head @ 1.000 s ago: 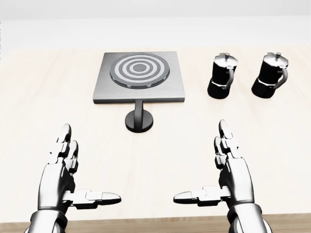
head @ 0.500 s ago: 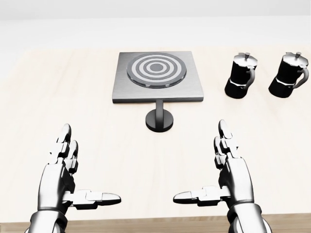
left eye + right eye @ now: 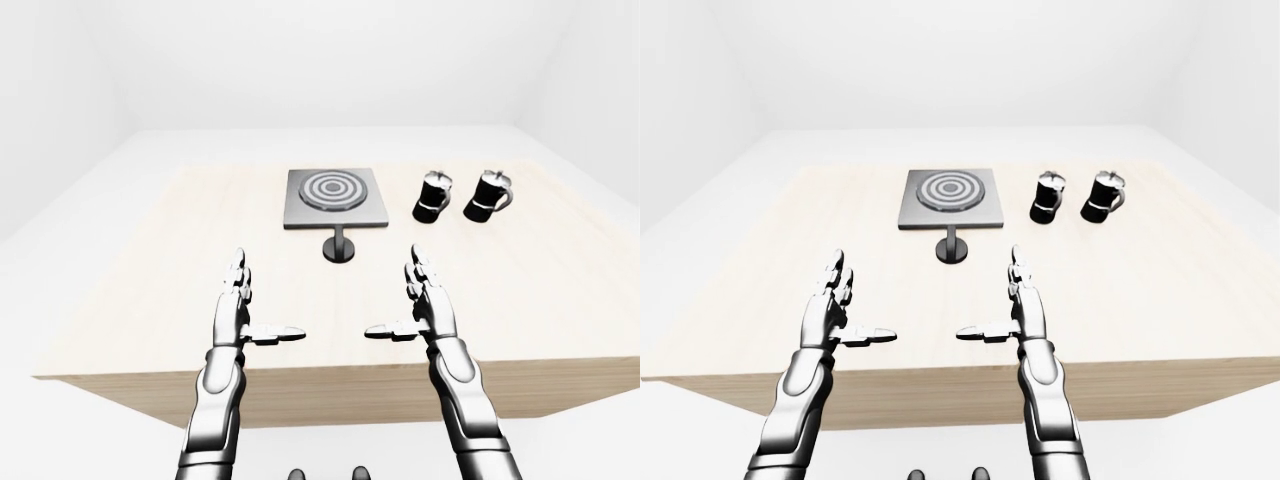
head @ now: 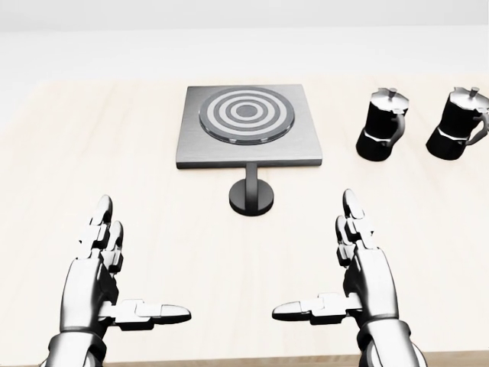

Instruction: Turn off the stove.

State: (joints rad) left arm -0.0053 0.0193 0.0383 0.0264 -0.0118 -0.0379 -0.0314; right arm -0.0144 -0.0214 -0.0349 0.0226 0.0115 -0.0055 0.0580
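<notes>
A square grey stove (image 4: pixel 250 126) with a ringed round burner (image 4: pixel 246 113) lies on the light wood table (image 4: pixel 191 229), at the top middle of the head view. Its black round knob (image 4: pixel 253 196) on a short stem stands just below the stove's lower edge. My left hand (image 4: pixel 114 283) is open and empty at the lower left, well below and left of the knob. My right hand (image 4: pixel 344 279) is open and empty at the lower right, below and right of the knob. Both hover over the table.
Two black moka pots (image 4: pixel 382 126) (image 4: pixel 458 122) stand side by side to the right of the stove. The table's near edge (image 3: pixel 330 375) runs just below my wrists. White floor and walls surround the table.
The camera has moved: the stove, knob and pots shifted right in the picture and then slightly down and larger. My hands keep the same open pose.
</notes>
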